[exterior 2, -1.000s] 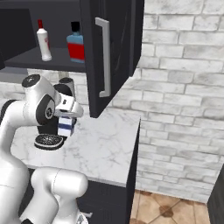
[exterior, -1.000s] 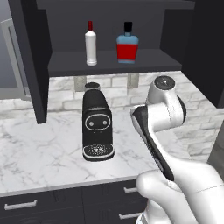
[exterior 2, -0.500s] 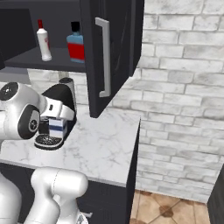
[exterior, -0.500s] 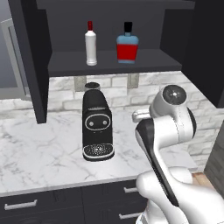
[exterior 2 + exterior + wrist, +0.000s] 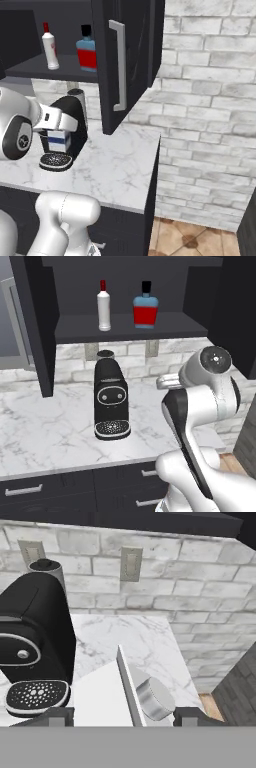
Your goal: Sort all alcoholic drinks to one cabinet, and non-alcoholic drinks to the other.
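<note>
A white-and-blue milk carton [image 5: 59, 141], one of the non-alcoholic drinks, hangs just in front of the coffee machine with my gripper [image 5: 56, 131] shut on it. In the hand view the carton's white gable top and grey cap [image 5: 102, 698] sit between my gripper's [image 5: 125, 718] dark fingertips [image 5: 60, 716]. The alcoholic drinks stand on the shelf of the open black cabinet [image 5: 165, 325]: a slim white bottle with a red cap [image 5: 103, 306] [image 5: 49, 48] and a squat red bottle with a black cap [image 5: 145, 308] [image 5: 86, 50].
A black coffee machine [image 5: 111, 402] [image 5: 35, 629] stands on the marble counter [image 5: 45, 431] under the shelf. The open cabinet door with its silver bar handle [image 5: 120, 65] juts out on the right. The counter ends at a brick wall [image 5: 210, 125]. Black drawers [image 5: 55, 486] lie below.
My arm has swung to the right in the left base view, and the hand with the carton has drifted slightly away from the coffee machine. The bottles have not moved.
</note>
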